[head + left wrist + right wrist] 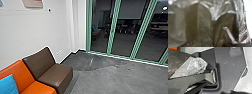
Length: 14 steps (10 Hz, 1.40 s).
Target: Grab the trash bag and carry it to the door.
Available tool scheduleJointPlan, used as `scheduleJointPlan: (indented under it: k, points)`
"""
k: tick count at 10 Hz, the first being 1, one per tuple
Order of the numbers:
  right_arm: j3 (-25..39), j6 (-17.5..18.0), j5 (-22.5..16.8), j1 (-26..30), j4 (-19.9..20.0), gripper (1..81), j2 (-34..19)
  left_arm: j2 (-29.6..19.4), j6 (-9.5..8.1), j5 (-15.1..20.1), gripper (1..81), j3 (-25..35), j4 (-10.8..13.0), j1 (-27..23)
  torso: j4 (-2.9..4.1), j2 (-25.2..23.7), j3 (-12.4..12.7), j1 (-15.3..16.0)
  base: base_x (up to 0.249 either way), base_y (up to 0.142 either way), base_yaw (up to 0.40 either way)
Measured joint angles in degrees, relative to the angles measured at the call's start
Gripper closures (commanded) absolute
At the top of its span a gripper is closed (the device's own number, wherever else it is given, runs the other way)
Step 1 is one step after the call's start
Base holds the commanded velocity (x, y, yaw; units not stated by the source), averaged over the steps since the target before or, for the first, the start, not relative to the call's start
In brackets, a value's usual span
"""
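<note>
Left end effector faces the trash bag (204, 25) up close.

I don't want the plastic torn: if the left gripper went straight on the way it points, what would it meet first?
Most likely the trash bag: its creased, shiny brown plastic lies ahead in the left wrist view. Depth is unclear, so they may already be touching.

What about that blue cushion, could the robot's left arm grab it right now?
Probably not easily: crinkly plastic, likely the trash bag, bulges close to that arm's camera and might get in the way. The blue cushion itself looks uncovered on the orange seat.
</note>
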Motion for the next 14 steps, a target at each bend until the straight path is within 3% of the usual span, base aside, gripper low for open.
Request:
scheduleJointPlan:
  k: [14]
  points:
    - [-0.2, 0.0, 0.2, -0.5, 0.0, 1.0, 0.1, 0.0, 0.0, 0.0, 81.1, 0.0, 0.0, 0.0, 0.0, 0.0, 0.0, 0.0, 0.0, 0.0, -0.319]
